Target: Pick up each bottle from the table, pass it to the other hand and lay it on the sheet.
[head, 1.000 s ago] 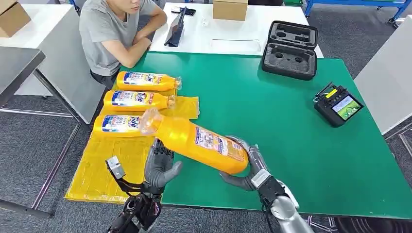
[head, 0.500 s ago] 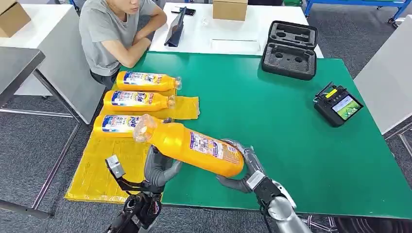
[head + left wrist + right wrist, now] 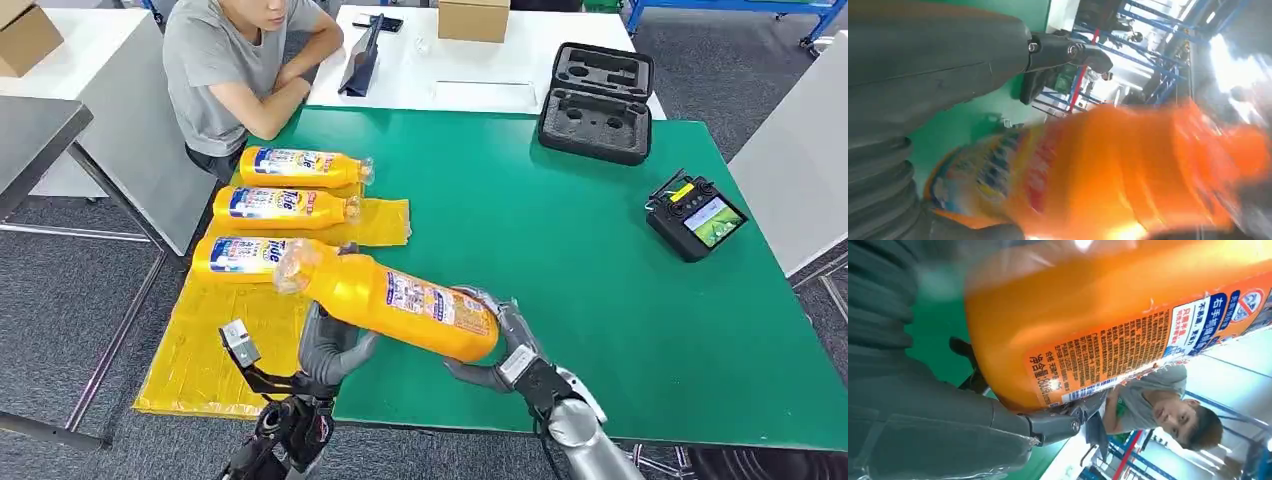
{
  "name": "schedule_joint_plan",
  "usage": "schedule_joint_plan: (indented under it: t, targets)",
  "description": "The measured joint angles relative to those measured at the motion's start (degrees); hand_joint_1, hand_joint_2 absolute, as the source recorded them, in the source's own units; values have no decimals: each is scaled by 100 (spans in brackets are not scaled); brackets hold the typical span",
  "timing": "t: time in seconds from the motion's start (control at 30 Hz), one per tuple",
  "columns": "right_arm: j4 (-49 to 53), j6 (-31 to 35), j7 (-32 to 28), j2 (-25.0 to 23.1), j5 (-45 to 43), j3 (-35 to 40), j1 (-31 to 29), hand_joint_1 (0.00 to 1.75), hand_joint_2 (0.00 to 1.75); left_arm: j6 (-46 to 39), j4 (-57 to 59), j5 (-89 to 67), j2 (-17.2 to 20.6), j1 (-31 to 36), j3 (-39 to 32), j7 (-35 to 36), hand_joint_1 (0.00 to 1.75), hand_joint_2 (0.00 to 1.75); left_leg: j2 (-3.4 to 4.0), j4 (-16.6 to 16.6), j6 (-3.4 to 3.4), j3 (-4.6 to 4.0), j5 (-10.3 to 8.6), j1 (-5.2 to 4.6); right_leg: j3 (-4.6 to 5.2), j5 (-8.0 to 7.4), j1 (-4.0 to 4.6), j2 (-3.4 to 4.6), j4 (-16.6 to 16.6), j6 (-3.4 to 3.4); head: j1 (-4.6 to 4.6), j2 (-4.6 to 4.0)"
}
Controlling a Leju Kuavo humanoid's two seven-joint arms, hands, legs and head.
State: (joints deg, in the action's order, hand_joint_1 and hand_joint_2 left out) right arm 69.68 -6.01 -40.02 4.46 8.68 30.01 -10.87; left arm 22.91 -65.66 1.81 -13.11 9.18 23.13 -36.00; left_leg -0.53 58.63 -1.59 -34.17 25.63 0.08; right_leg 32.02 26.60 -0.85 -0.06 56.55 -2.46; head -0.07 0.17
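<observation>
My right hand (image 3: 505, 355) grips the base end of an orange Tide bottle (image 3: 400, 300), held on its side above the green table's near edge, neck pointing left over the yellow sheet (image 3: 220, 340). In the right wrist view the bottle (image 3: 1108, 315) lies against that hand (image 3: 938, 425). My left hand (image 3: 330, 345) is cupped under the bottle's neck half with fingers pointing up. In the left wrist view a gap shows between a finger (image 3: 948, 65) and the bottle (image 3: 1128, 170). Three more bottles lie side by side on the sheet: far (image 3: 300, 167), middle (image 3: 280, 207), near (image 3: 240, 255).
A person (image 3: 235, 70) leans on the table's far left corner, close to the far bottle. An open black case (image 3: 597, 100) sits at the back and a remote controller (image 3: 695, 215) at the right edge. The green table (image 3: 580, 280) is bare in the middle.
My right hand has moved the bottle only slightly, and its neck still lies over my left hand. The left hand has barely moved.
</observation>
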Motion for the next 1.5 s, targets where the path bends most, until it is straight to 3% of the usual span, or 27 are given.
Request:
schedule_joint_plan:
  t: [0.33,0.93,1.1,1.5]
  targets:
    - [-155,111,0,48,-29,17,-177,171,175,-65,-79,-22,15,-5,109,0,0,175,0,0,0,0,0,0,0,0,0,0,0,0,2,-2]
    - [-570,-59,0,-149,-37,122,-529,147,175,-11,-120,-17,63,-28,181,0,0,175,0,0,0,-1,0,0,0,0,0,0,1,0,2,-2]
    - [-651,-92,0,-186,-66,181,-569,154,175,-13,-120,-9,63,-28,181,0,0,175,0,0,0,-2,0,0,0,0,0,0,1,0,2,-2]
    - [-824,-57,0,-356,-103,402,-617,150,175,-28,-120,7,63,-29,181,0,0,175,0,0,0,-2,0,0,1,0,1,0,1,0,2,-2]
